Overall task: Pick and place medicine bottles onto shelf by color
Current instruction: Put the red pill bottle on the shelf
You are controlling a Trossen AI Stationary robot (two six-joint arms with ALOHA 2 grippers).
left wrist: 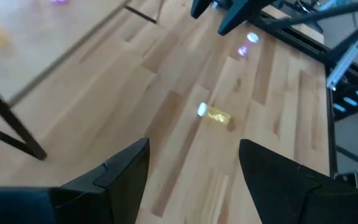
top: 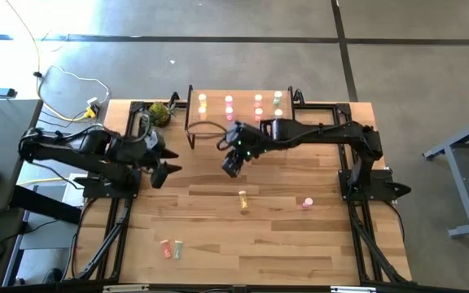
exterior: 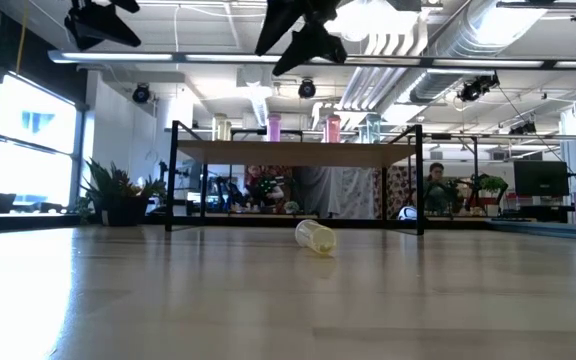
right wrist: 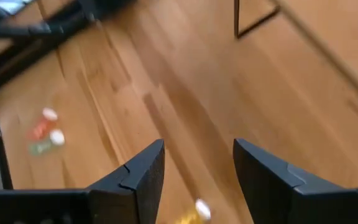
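Observation:
The shelf point(top: 243, 106) stands at the table's far middle on thin black legs, with yellow, pink and green medicine bottles upright on its top. A yellow bottle point(top: 243, 199) lies on its side mid-table, also in the low view point(exterior: 315, 236) and in both wrist views point(left wrist: 214, 114) point(right wrist: 194, 213). A pink bottle point(top: 307, 203) stands to its right. A red bottle point(top: 167, 249) and a green one point(top: 178, 248) lie near the front left. My right gripper point(top: 232, 167) hangs open above the table in front of the shelf. My left gripper point(top: 169, 171) is open at the left, high up.
A green-yellow pineapple-like object point(top: 159, 112) sits left of the shelf. The shelf's black legs point(left wrist: 11, 124) point(right wrist: 253, 18) stand close to both arms. Bare wood lies between the yellow bottle and the front edge. Beyond the table, a person point(exterior: 434, 185) sits in the room.

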